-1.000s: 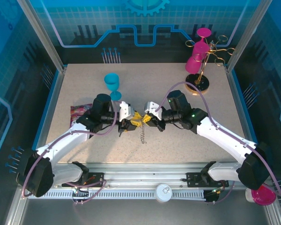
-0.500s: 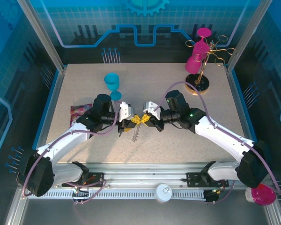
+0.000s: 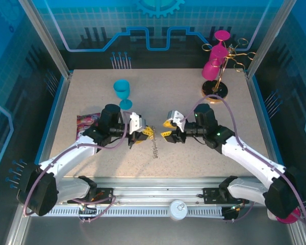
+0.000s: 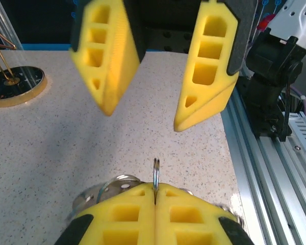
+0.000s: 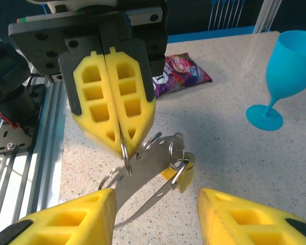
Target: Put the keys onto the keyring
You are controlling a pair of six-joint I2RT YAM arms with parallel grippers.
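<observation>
Two hands meet over the speckled beige worktop [image 3: 194, 102] | left hand [image 3: 139, 136] pinched shut on thin metal ring of the keyring [image 4: 155, 173] | right hand [image 3: 169, 132] open, empty, just beside | silver keys with yellow plastic heads [image 5: 148, 166] dangle from that ring | likely light, stiff, slippery, free-swinging; grip a flat blade

No lettering is legible anywhere. The glossy purple-and-pink foil snack packet [image 5: 181, 71], lying beyond the pressed-together yellow jaws of the left gripper [image 5: 123, 144], carries print too blurred to read.
</observation>
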